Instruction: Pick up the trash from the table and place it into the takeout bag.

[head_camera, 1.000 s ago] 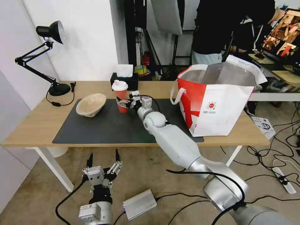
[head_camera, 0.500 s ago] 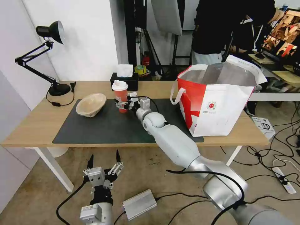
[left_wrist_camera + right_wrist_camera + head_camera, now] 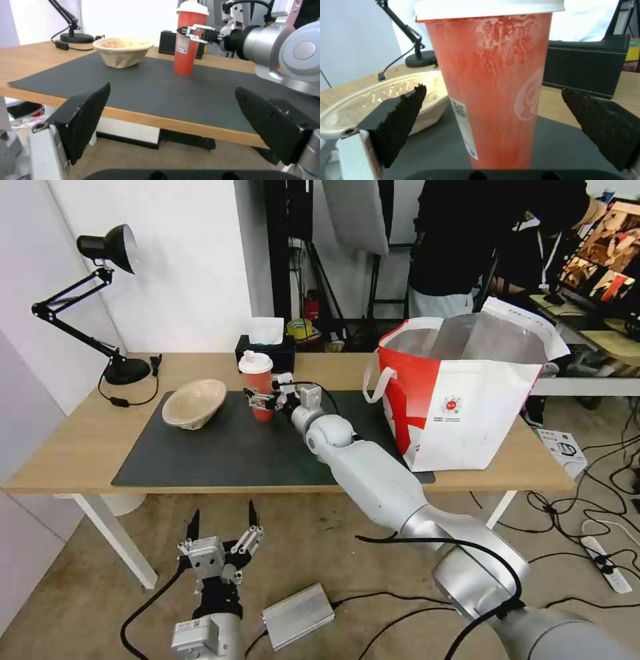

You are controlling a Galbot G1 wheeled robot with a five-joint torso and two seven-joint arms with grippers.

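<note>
A tall red cup [image 3: 257, 385] with a white lid stands upright on the dark grey mat [image 3: 233, 453] of the light-wood table [image 3: 67, 447]. My right gripper [image 3: 260, 400] is open, with one finger on each side of the cup [image 3: 493, 87]; the black fingers [image 3: 400, 125] stand apart from its wall. To the cup's left a beige pulp bowl [image 3: 193, 403] rests upright on the mat. At the table's right end the white-and-red takeout bag [image 3: 460, 400] gapes open at the top. In front of the table's front edge, my left gripper [image 3: 223, 527] is open, holding nothing.
Just behind the cup sits a black tissue box [image 3: 267, 350]. A black desk lamp [image 3: 110, 300] occupies the far left corner. On the floor lie a silver box [image 3: 297, 613] and cables [image 3: 587, 527]. A person [image 3: 453, 247] stands behind the table.
My right arm has barely moved, its open fingers still around the cup. The left arm has hardly moved.
</note>
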